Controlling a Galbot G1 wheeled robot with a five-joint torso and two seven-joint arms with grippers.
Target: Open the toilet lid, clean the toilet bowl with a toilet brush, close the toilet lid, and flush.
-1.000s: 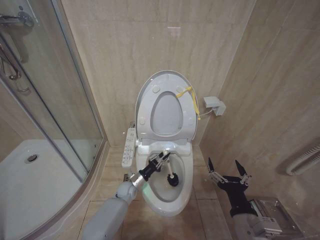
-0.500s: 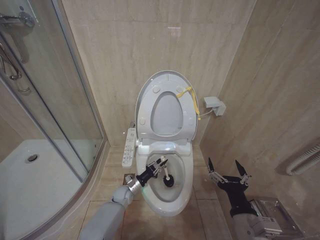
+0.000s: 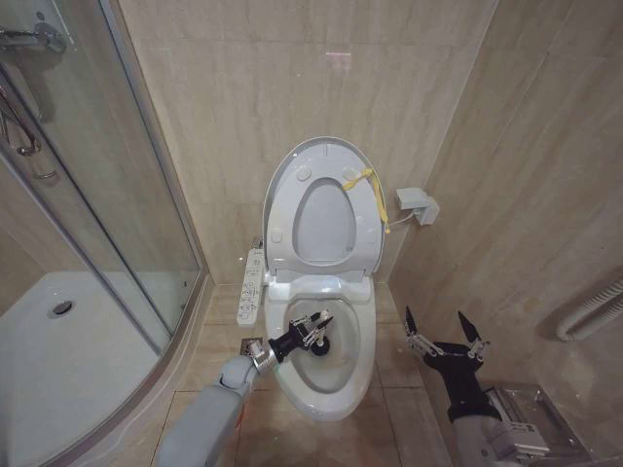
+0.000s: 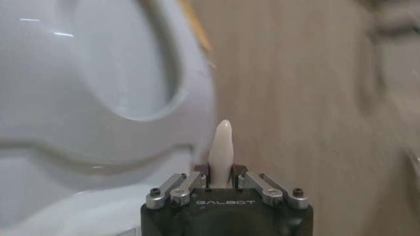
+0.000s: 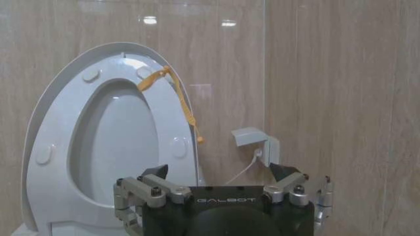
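Reaching over the left rim of the toilet bowl, our left claw pinches the slim white handle of the toilet brush, whose dark bristle head sits inside the basin, low against the glossy inner wall near the middle. From the left wrist camera we see the handle's rounded white tip standing up between the closed-in fingers, and the word "GALBOT" printed in pale letters across the black claw body.

We see the toilet lid raised upright against the tiled wall, the ring seat lifted with it, round bumpers showing on its underside and a yellow cord tied at its right edge. The right wrist camera shows that lid and the cord hanging down, beside a small white wall fitting with a thin cable.

Our right claw hangs idle to the right of the bowl, above the floor tiles, its dark fingers spread wide and holding nothing. The same "GALBOT" lettering is readable on its body.

A white control panel with small buttons sits along the toilet's left side; we cannot read its markings. The glass shower enclosure stands at our left.
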